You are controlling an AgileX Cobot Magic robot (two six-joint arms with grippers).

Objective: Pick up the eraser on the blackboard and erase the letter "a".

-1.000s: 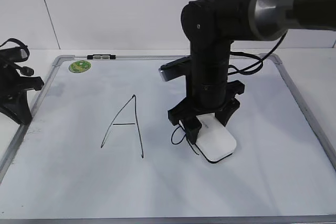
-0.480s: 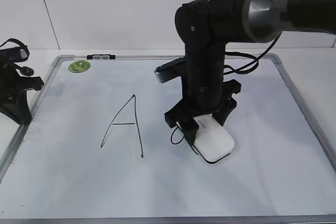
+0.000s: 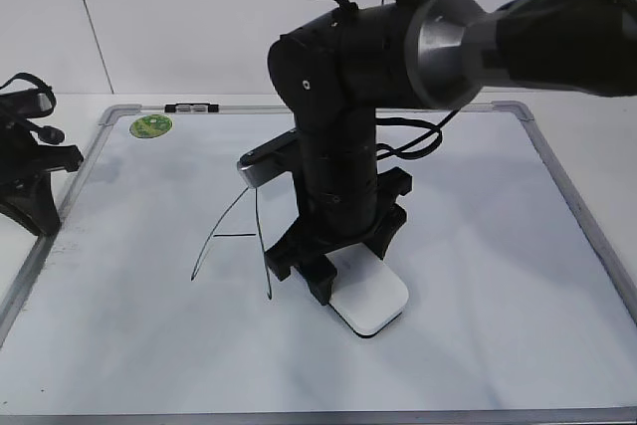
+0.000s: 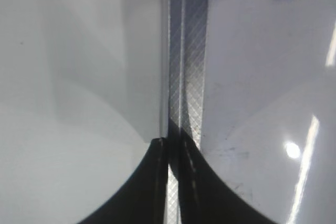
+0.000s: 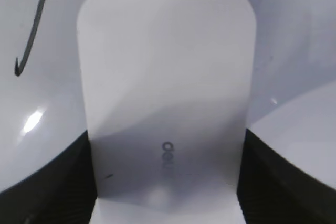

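A white table point(image 3: 597, 111) carries everything. The big blackboard point(image 3: 478, 345), which is really white with a grey frame, lies flat on it and fills most of the picture. Bare table shows in a strip along the top and at the far right. A round green sticker point(image 3: 151, 125) sits in the board's upper left corner, and a small black-and-white clip point(image 3: 191, 106) sits on the top frame just beside it. A tall capital "A" point(image 3: 234, 241) is drawn left of the middle. The white eraser point(image 3: 370, 298) lies flat on the board, low in the middle. The black left gripper is at the left edge.
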